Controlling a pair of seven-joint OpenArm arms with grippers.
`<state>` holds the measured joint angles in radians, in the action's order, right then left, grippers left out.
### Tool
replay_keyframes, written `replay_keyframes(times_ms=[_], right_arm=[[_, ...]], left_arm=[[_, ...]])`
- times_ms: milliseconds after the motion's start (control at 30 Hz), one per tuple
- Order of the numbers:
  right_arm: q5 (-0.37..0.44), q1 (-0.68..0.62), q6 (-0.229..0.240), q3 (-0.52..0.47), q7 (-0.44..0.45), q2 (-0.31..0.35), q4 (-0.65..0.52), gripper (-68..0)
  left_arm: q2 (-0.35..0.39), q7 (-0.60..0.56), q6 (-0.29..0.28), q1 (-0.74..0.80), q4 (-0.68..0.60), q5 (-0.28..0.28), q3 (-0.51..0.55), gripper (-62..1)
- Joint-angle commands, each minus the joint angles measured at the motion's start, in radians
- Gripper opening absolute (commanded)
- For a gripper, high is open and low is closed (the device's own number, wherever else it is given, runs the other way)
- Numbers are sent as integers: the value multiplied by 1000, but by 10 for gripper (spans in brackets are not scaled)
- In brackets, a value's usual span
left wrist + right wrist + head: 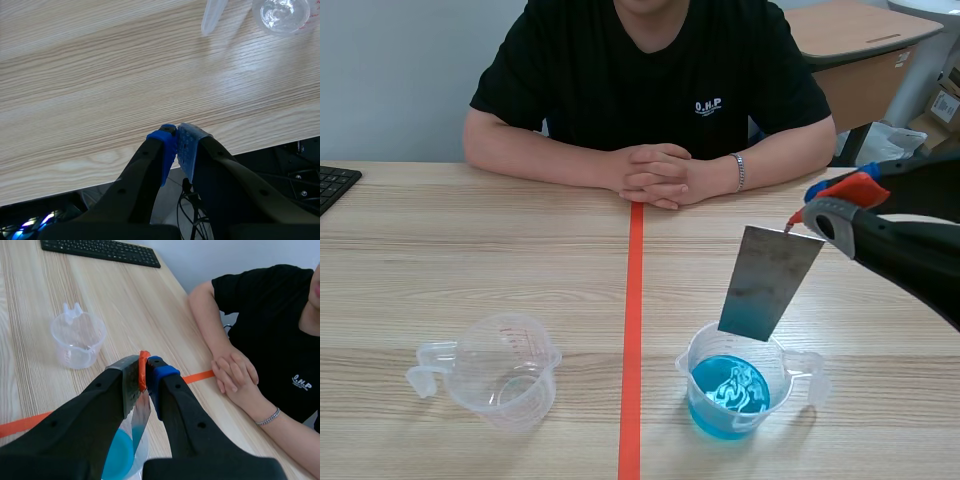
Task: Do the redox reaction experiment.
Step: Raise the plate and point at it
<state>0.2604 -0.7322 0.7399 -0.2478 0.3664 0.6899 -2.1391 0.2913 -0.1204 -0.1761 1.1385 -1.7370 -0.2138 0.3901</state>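
My right gripper is shut on a red clip that grips the top edge of a grey metal plate. The plate hangs tilted above a clear measuring cup of blue liquid, its lower edge at the cup's rim. From the right wrist, the plate drops from the pinched fingers toward the blue liquid. An empty clear measuring cup stands left of the red tape line; it also shows ahead of my right gripper. My left gripper is shut on nothing over the table's near edge, with the empty cup far ahead.
A person sits across the table with clasped hands resting near the tape line's far end. A black keyboard lies at the far left edge. The table's near edge runs just under my left gripper.
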Motion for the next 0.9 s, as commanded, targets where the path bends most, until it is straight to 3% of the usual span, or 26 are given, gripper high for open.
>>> replay_keyframes(times_ms=[0,367,867], right_arm=[[37,-5,6,-14,-3,9,-20,-660],[197,-5,6,-49,-185,9,-91,-660],[354,-5,6,-107,-336,9,-143,-660]], left_arm=[[3,-10,1,8,-14,-7,-5,-567],[3,-10,1,8,-14,-7,-5,-567],[3,-10,1,8,-14,-7,-5,-567]])
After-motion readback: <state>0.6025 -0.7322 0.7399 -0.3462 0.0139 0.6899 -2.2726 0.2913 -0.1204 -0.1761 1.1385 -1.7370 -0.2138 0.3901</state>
